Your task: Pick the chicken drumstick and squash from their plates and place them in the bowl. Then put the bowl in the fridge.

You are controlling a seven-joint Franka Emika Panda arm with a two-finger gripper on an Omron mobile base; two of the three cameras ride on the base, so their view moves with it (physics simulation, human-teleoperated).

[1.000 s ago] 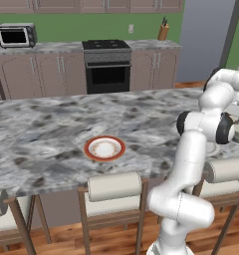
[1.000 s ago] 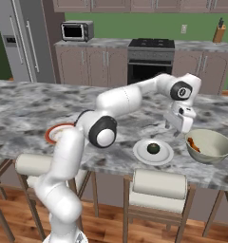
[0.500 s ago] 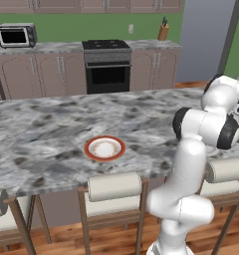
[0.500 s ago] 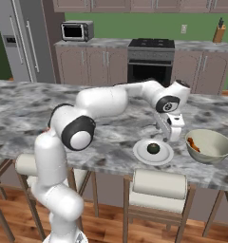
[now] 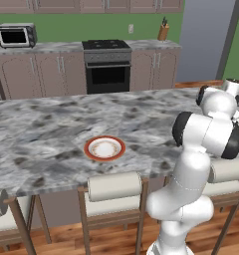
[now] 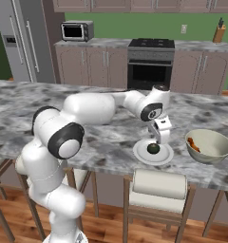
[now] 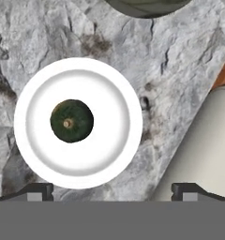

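The gripper (image 6: 159,140) hangs just above the white plate (image 6: 165,157), jaws spread wide and holding nothing. The squash (image 7: 71,120), dark green and round, sits left of centre on that plate (image 7: 114,93). The drumstick (image 6: 194,144) lies in the bowl (image 6: 215,153) beside it, and the red-rimmed plate (image 5: 91,144) sits bare on the counter (image 5: 42,129).

You've got a grey marble table (image 5: 52,129) w/ cream-padded stools (image 6: 161,190) tucked along its near edge. Behind it: black oven (image 6: 150,64) under a stovetop, toaster oven (image 5: 16,35) on the back counter, knife block (image 6: 219,32) far right.
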